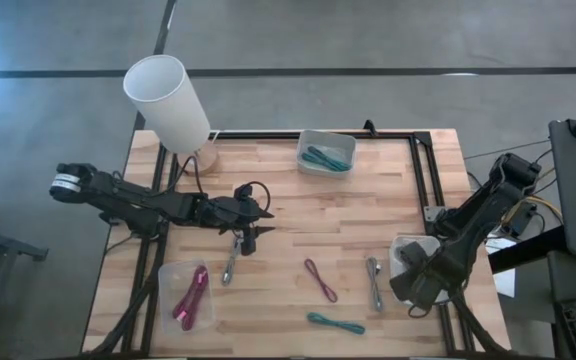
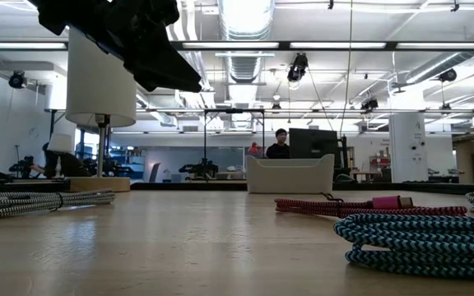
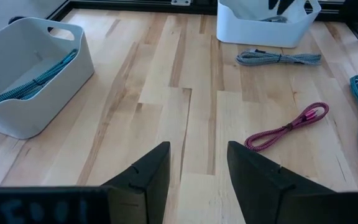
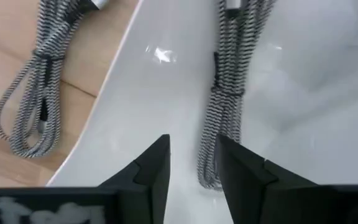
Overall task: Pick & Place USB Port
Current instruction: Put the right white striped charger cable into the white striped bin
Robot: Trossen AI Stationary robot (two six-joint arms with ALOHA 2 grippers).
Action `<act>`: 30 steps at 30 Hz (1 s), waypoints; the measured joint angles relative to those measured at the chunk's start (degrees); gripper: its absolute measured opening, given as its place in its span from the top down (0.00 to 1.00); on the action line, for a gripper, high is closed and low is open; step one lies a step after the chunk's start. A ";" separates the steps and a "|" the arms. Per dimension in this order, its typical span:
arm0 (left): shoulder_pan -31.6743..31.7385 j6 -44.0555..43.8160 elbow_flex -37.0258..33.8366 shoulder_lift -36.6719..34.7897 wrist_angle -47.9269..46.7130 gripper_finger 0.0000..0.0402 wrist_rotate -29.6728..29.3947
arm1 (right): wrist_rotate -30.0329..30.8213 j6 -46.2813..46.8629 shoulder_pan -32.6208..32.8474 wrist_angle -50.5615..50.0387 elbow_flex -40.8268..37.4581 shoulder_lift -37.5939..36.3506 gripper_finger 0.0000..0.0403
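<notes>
High view: the right gripper point(image 1: 415, 282) sits over the white bin point(image 1: 400, 250) at the table's point(image 1: 368, 210) right edge; the left gripper point(image 1: 247, 238) hovers mid-table, just beside a grey braided cable point(image 1: 230, 262).

Low view: a pink cable point(image 2: 344, 205) and a teal cable point(image 2: 422, 238) lie on the wood.

Left wrist view: fingers point(image 3: 146, 177) stand apart — empty.

Right wrist view: fingers point(image 4: 151, 168) slightly parted, gripping nothing — a black-and-white braided cable point(image 4: 219, 93) lies inside the bin, another point(image 4: 33, 93) outside it.
</notes>
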 joint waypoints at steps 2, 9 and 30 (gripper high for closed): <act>0.02 0.00 0.00 0.00 0.00 0.59 -0.02 | 0.10 0.07 -0.06 -4.30 2.38 -0.12 0.68; 0.02 0.00 0.00 0.00 -0.02 0.59 -0.02 | 11.36 1.38 -0.93 -12.56 10.94 0.28 0.67; 0.00 -0.02 0.00 0.00 0.00 0.59 -0.04 | 3.49 -24.79 -21.67 -7.41 23.90 18.31 0.67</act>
